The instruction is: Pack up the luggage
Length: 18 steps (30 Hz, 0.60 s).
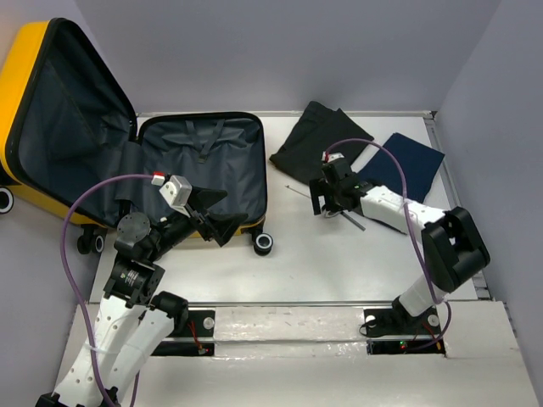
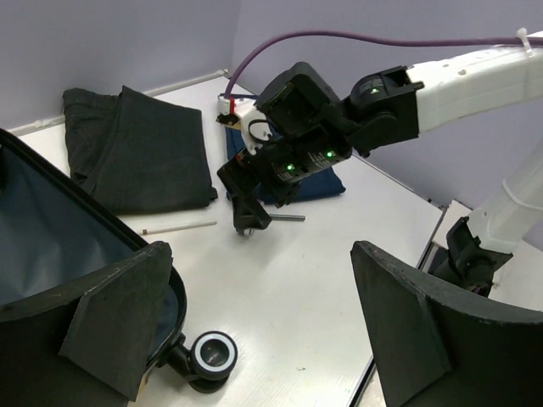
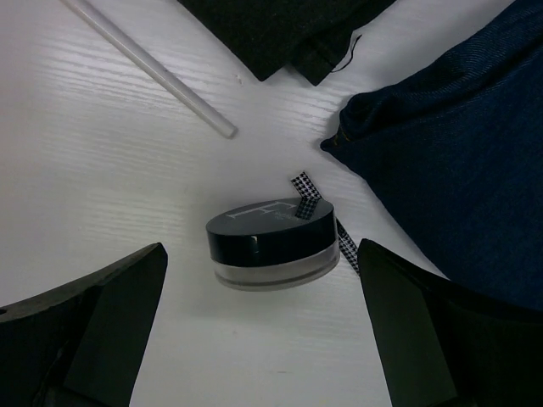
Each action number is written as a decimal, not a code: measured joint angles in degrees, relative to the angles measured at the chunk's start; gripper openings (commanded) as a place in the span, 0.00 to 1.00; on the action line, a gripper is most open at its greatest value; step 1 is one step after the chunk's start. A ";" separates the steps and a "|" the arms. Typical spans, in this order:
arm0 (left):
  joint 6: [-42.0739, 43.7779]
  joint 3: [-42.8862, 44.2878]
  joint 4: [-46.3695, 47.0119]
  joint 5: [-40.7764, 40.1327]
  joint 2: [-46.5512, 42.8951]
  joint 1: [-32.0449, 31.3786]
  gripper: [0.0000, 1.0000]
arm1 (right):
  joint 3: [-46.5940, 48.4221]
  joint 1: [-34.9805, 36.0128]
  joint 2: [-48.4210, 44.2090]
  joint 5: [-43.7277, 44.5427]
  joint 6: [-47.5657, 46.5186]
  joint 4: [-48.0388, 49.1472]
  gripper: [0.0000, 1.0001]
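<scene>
The yellow luggage (image 1: 25, 76) lies open at the left, its dark grey lined base (image 1: 204, 161) flat on the table and its lid propped up. My left gripper (image 1: 212, 212) is open at the base's front right corner, beside a wheel (image 2: 213, 352), with nothing between its fingers (image 2: 263, 280). My right gripper (image 1: 327, 199) is open and points down over a small round jar with a black lid (image 3: 271, 242). The jar stands on the table between the open fingers (image 3: 261, 297), untouched.
Folded black clothes (image 1: 318, 140) and a folded navy garment (image 1: 407, 161) lie at the back right. A thin white stick (image 3: 148, 64) lies next to the black clothes. A houndstooth-patterned strip (image 3: 344, 242) pokes out from behind the jar. Walls close the back and right.
</scene>
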 measured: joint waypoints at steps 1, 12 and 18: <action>0.04 0.00 0.02 0.00 0.00 0.00 0.99 | 0.28 0.00 1.09 0.07 -0.11 0.07 0.99; 0.24 0.00 0.00 -0.17 0.00 0.00 0.99 | 0.42 0.00 5.22 0.11 -0.42 0.04 0.75; 0.24 0.00 0.00 -0.17 -0.07 0.00 0.99 | 0.55 0.00 5.38 1.03 -0.59 0.04 0.51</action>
